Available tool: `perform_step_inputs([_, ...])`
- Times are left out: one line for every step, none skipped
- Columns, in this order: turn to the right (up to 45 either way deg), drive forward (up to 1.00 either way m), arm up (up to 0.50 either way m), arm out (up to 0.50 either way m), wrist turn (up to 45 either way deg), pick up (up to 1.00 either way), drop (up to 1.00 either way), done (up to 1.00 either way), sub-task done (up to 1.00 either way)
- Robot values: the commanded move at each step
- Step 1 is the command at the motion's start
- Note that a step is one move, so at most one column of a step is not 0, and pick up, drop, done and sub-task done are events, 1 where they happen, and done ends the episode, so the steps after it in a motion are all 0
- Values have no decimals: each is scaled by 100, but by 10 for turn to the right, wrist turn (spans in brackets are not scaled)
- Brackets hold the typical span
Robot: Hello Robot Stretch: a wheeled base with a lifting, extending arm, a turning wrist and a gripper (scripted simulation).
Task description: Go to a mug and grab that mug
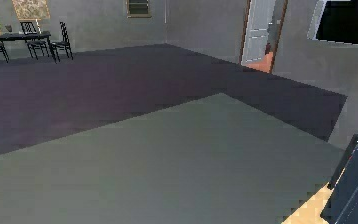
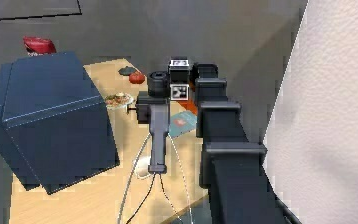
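Note:
In the arm side view the dark arm (image 2: 227, 150) rises from the bottom edge over a light wooden tabletop (image 2: 127, 190). Left of the two white marker squares (image 2: 179, 80) sits the gripper (image 2: 159, 166), its dark body lying above the tabletop. Small things lie at and behind it, so I cannot tell whether it holds anything. A red rounded thing (image 2: 37, 45) shows behind a big dark blue box (image 2: 49, 120). A small red and dark blob (image 2: 137, 76) and a flat plate-like thing (image 2: 117, 98) lie on the table near the gripper. None of them is clearly a mug.
A bluish flat item (image 2: 184, 121) lies beside the arm. A white surface (image 2: 332, 120) stands at the arm side view's right. In the forward view lies open floor (image 1: 167, 150). A dining table with chairs (image 1: 27, 42) stands far left and a doorway (image 1: 262, 35) far right, with the blue box's corner (image 1: 349, 190) at bottom right.

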Motion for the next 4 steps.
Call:
perform_step_inputs([0,0,0,0,450,0,0,0,0])
perform_step_inputs([0,0,0,0,450,0,0,0,0])
perform_step_inputs([0,0,0,0,450,0,0,0,0])
perform_step_inputs([0,0,0,0,60,0,0,0,0])
